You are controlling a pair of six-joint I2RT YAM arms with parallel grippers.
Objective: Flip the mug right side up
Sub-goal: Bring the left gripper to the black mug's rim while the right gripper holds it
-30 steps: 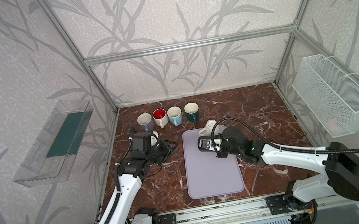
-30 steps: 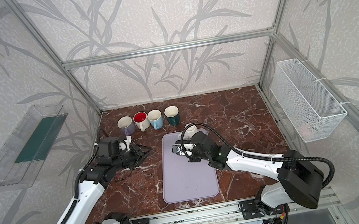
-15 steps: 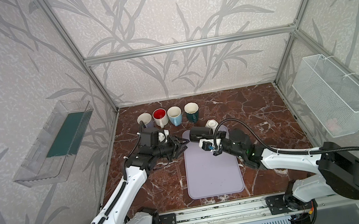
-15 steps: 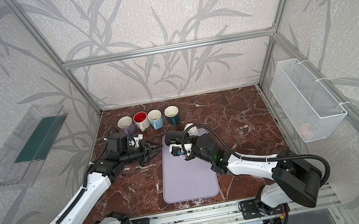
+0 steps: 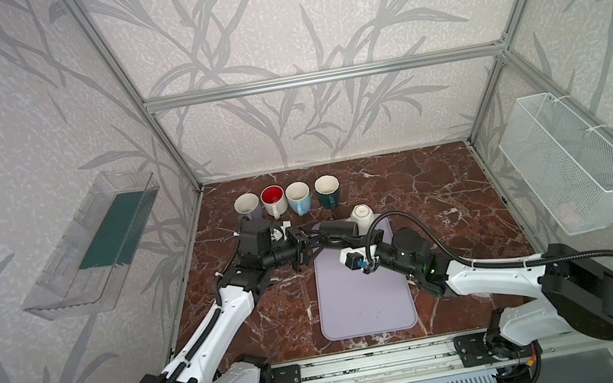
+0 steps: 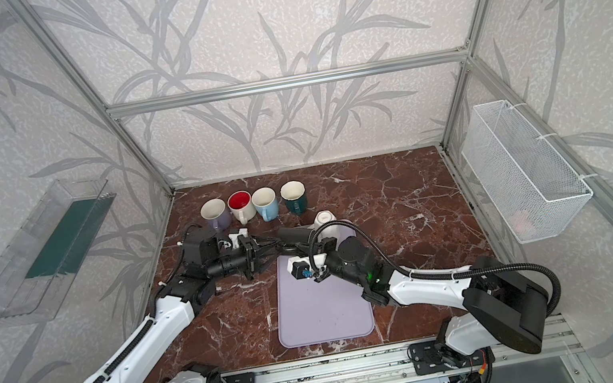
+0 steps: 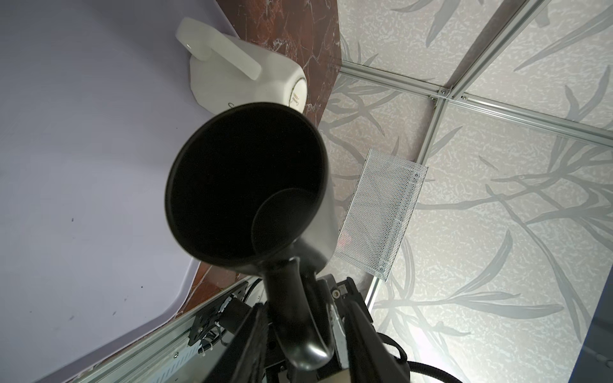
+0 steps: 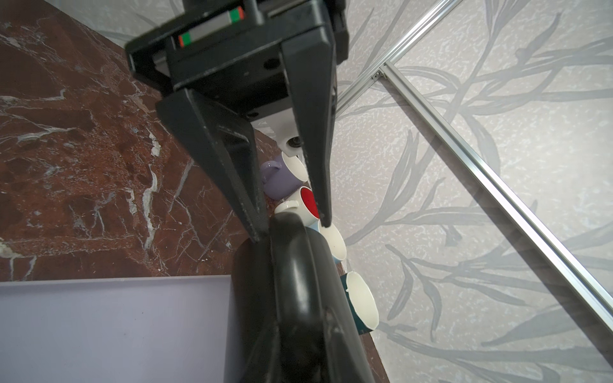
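My right claw [image 5: 363,237] pinches the black mug [image 5: 338,228] by its handle. It holds the mug on its side in the air, over the far left corner of the mat [image 5: 361,301], mouth toward the left arm. A second ago that claw sat lower, at the mat's far end beside the upside-down white mug [image 5: 362,217] — which has not moved. The left claw [image 5: 311,240] has swung in from beside the row of four mugs [image 5: 287,200] at the back of the desk [image 5: 424,198]. Its fingers are spread, tips right at the black mug's rim — whether they touch it I cannot tell.
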